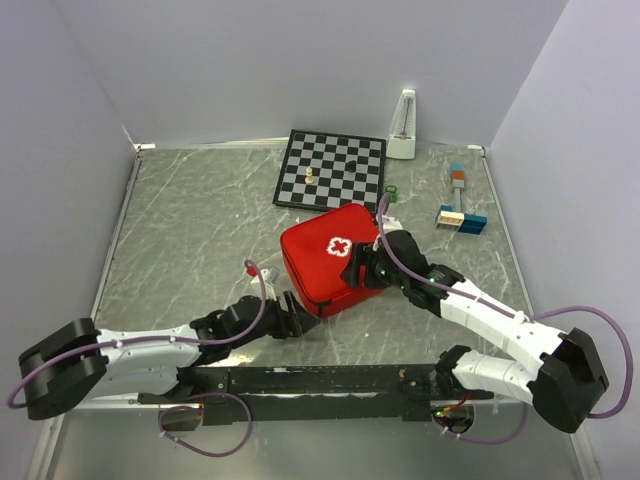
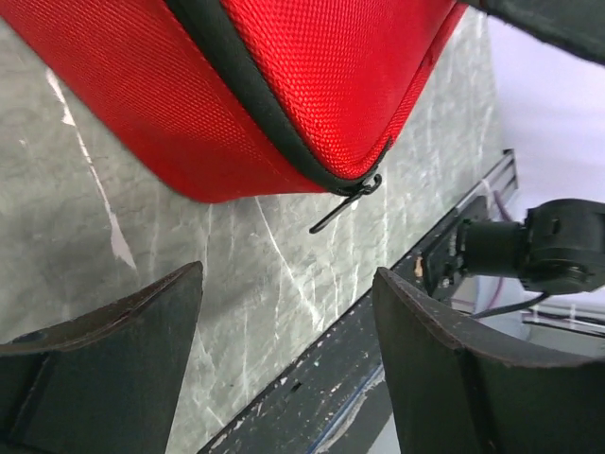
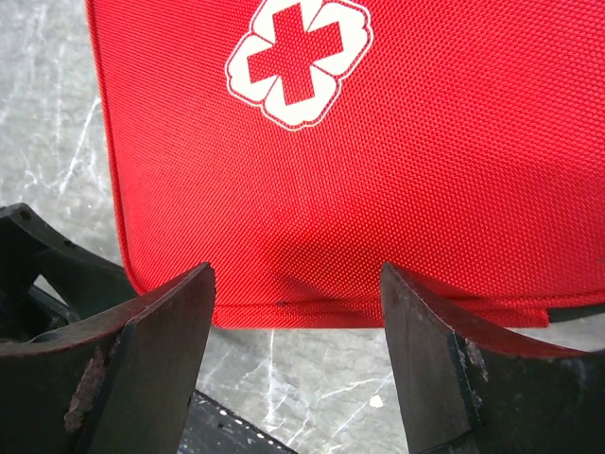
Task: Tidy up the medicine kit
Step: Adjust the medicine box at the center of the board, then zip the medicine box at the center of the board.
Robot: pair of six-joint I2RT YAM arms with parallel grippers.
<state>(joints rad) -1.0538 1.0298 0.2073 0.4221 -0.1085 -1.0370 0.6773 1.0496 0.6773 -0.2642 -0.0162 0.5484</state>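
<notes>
The medicine kit (image 1: 330, 255), a red zip case with a red cross on a white badge (image 3: 301, 59), lies shut on the marble table, its black zip running round the edge. My left gripper (image 1: 300, 318) is open just off the kit's near left corner. In the left wrist view the kit (image 2: 312, 76) fills the top, and its zip pull (image 2: 345, 200) hangs ahead of the open left gripper (image 2: 288, 274), apart from the fingers. My right gripper (image 1: 362, 268) is open at the kit's right side. In the right wrist view the kit's edge (image 3: 425, 142) sits just beyond the open right gripper (image 3: 295, 270).
A black-and-white chessboard (image 1: 332, 168) with a small piece (image 1: 310, 176) lies behind the kit. A white metronome (image 1: 403, 125) stands at the back wall. Coloured blocks (image 1: 460, 215) lie at the right. A black rail (image 1: 330, 380) runs along the near edge.
</notes>
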